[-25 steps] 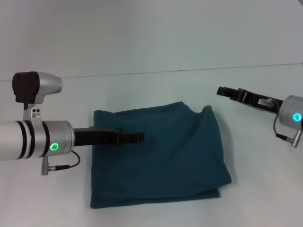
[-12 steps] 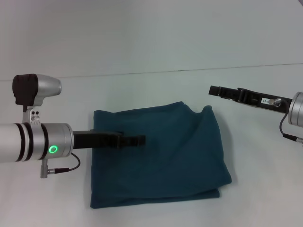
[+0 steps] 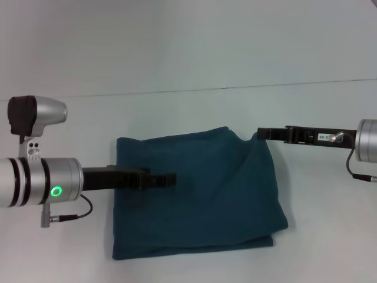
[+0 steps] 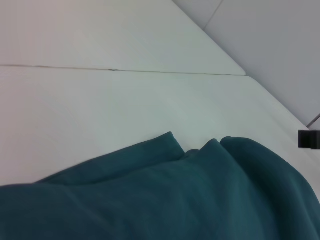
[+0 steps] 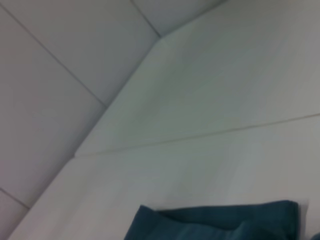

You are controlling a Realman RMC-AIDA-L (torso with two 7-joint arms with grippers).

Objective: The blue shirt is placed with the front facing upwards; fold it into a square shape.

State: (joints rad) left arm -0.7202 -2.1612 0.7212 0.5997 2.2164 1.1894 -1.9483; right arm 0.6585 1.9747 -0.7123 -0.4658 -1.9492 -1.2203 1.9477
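The blue shirt [image 3: 200, 194] lies folded into a rough rectangle on the white table, plain teal side up, with a bump at its far right corner. My left gripper [image 3: 172, 178] reaches in from the left and hovers over the shirt's left half. My right gripper [image 3: 263, 134] comes in from the right, its tip at the shirt's far right corner. The left wrist view shows the shirt's [image 4: 175, 200] rumpled far edge and a dark bit of the right gripper [image 4: 309, 139]. Only the shirt's edge [image 5: 215, 225] appears in the right wrist view.
The white table [image 3: 188, 109] runs around the shirt on all sides. A thin seam [image 3: 235, 87] crosses it far behind the shirt, and a pale panelled wall [image 5: 60, 75] stands beyond.
The right gripper has swung left from beside the shirt to its far right corner. The left arm has drawn back slightly toward the left.
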